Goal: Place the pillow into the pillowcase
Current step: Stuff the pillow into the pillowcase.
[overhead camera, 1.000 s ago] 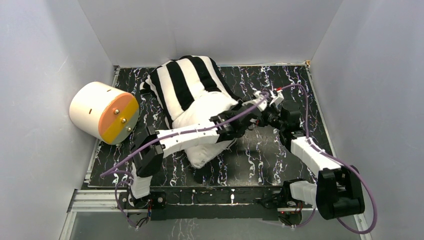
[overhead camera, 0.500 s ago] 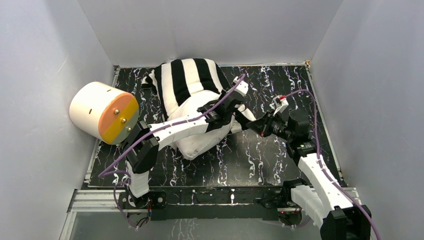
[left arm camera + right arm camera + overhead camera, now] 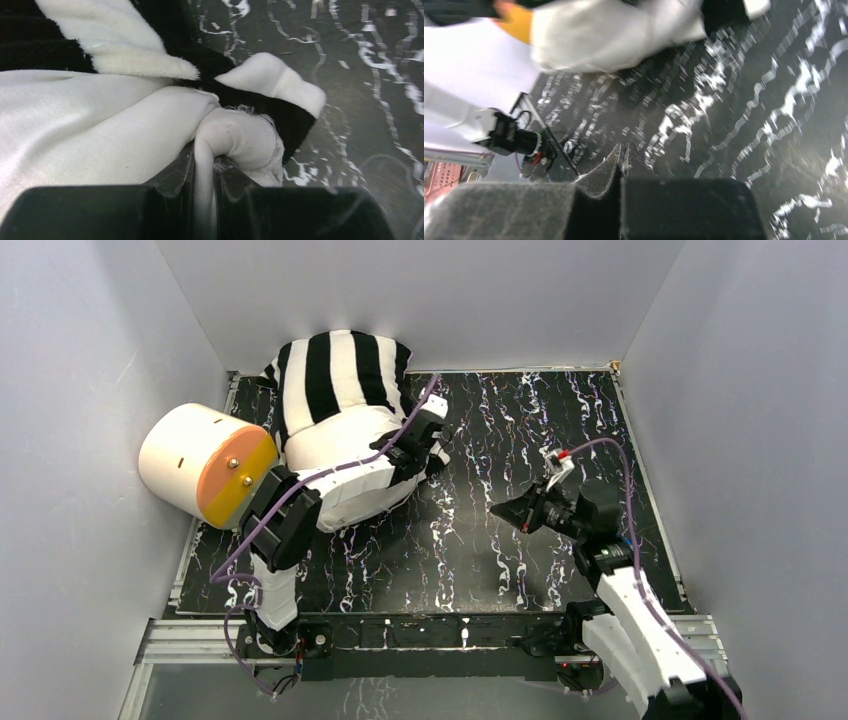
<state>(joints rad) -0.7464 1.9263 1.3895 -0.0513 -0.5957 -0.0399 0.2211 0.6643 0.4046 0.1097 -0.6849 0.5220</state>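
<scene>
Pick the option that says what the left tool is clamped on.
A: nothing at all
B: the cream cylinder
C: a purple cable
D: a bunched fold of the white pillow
D: in the left wrist view the left tool pinches a bunched fold of the plain white pillow, right beside the striped pillowcase.

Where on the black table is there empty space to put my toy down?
The far right of the tabletop, between the pillow and the right wall, is bare. So is the near middle strip, between the pillow and the right gripper. The left is crowded: the cylinder, the pillowcase and the left gripper pinching the pillow.
</scene>
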